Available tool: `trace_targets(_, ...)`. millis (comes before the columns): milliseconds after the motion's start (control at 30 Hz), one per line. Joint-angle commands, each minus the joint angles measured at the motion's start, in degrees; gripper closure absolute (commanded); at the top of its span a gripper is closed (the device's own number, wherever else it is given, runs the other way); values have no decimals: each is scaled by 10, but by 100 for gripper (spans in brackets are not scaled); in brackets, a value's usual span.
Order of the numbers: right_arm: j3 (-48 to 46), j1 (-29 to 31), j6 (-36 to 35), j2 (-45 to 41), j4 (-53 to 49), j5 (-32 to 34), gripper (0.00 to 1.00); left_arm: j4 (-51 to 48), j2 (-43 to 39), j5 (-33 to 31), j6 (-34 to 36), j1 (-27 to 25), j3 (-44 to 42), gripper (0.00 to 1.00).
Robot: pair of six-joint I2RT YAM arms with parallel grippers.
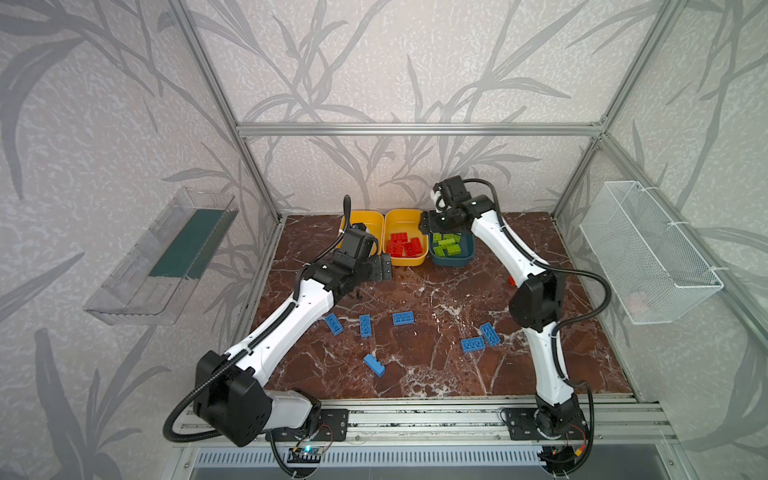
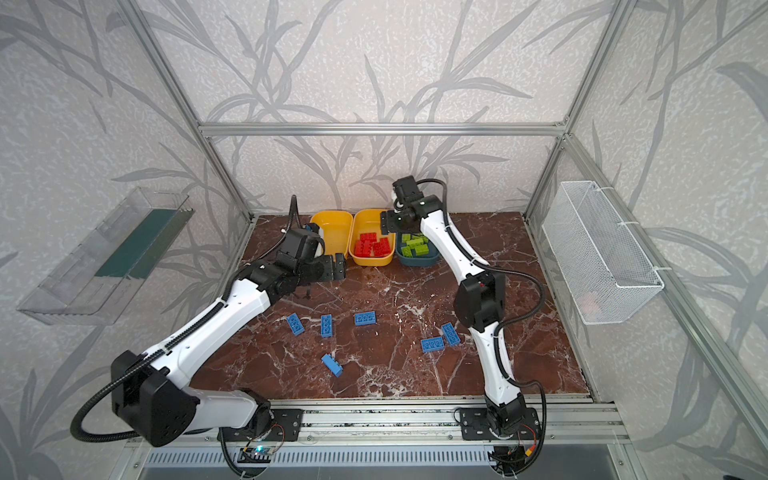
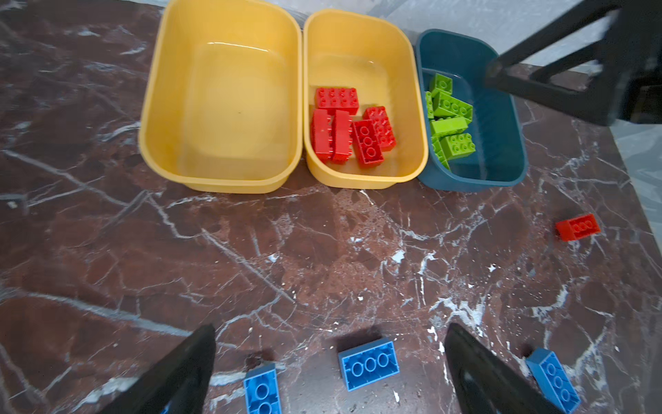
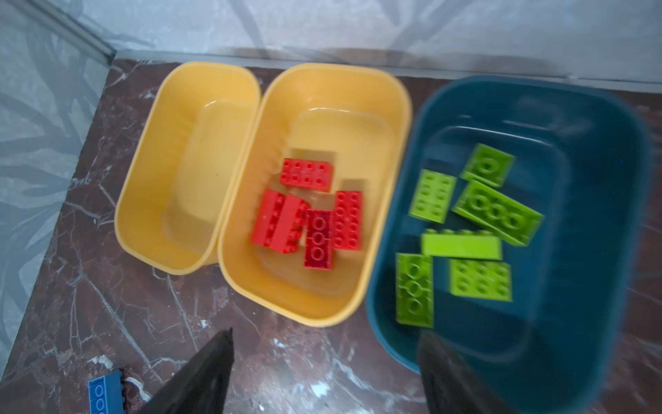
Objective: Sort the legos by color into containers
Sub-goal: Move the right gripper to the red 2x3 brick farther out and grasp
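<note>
Right tool (image 4: 326,335) released, jaws well apart, nothing between them. It hangs over the middle tub's edge by the teal tub (image 3: 501,154), which touches the middle tub (image 3: 358,39) on its right-arm side. Left tool (image 3: 331,327) is spread wide too and empty, raised over bare desk (image 1: 436,299) just off the middle tub's near corner, left-arm side.

Middle tub is yellow and holds five red legos (image 4: 308,175) in a loose cluster. Empty yellow tub (image 3: 229,107) touches it on the left-arm side. Teal tub holds six green legos (image 4: 496,213), one lying on its side. The three tubs make a row close to the back wall.

Stray red lego (image 3: 577,227) lies on the desk past the teal tub from the middle tub, nearer the arm bases, mostly hidden behind the right arm in both top views. Six blue legos (image 1: 403,318) are on the desk, all well apart from the middle tub toward the arm bases. Three form a loose row, a lone blue lego (image 1: 374,365) lies nearest the rail (image 1: 415,419), and a blue pair (image 1: 489,334) sits close together on the right-arm side; cannot tell if they touch.

Desk is glossy dark red-brown marble look with white veins. Walls have pale wallpaper (image 1: 415,62) with grey leaf print, edged by an aluminium frame (image 1: 415,129). Clear tray (image 1: 162,257) is on the wall far to the middle tub's left-arm side, white wire basket (image 1: 648,253) on the wall to its right-arm side. Rail runs along the desk's front edge and carries both arm bases.
</note>
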Motion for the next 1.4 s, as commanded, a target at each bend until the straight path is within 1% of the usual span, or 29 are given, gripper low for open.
trace_targets(0, -137, -51, 21, -99, -4, 43, 17, 33, 29, 47, 6, -14, 32, 1)
trace_targets(67, -252, -83, 43, -162, 43, 42, 17, 37, 52, 53, 7, -31, 52, 1)
trace_targets(133, -363, -119, 48, -221, 95, 34, 16, 40, 77, 57, 13, -54, 75, 1)
trace_targets(233, -448, -165, 67, -274, 102, 33, 14, 37, 113, 56, 22, -91, 110, 1)
trace_targets(333, -488, -177, 68, -302, 97, 57, 13, 38, 141, 64, 22, -117, 135, 1)
trace_targets(400, -504, -180, 85, -306, 95, 77, 13, 39, 153, 69, 21, -126, 146, 1)
trace_targets(533, -531, -186, 161, -302, 98, 98, 13, 34, 161, 72, 21, -131, 158, 1)
trace_targets(700, -563, -194, 256, -287, 127, 99, 13, 28, 155, 65, 25, -131, 162, 1)
trace_targets(800, -570, -205, 295, -272, 139, 95, 13, 19, 148, 55, 31, -131, 160, 1)
trace_targets(833, -569, -211, 304, -254, 141, 87, 13, 15, 144, 51, 34, -131, 158, 1)
trace_targets(900, -564, -223, 310, -236, 140, 66, 13, 10, 137, 43, 39, -131, 154, 1)
trace_targets(1000, -552, -238, 320, -210, 135, 57, 14, 3, 126, 28, 46, -131, 148, 1)
trace_targets(1200, -547, -253, 326, -177, 150, 67, 18, -22, 117, -16, 53, -130, 148, 1)
trace_targets(1367, -535, -257, 325, -158, 154, 71, 19, -35, 114, -24, 66, -127, 150, 1)
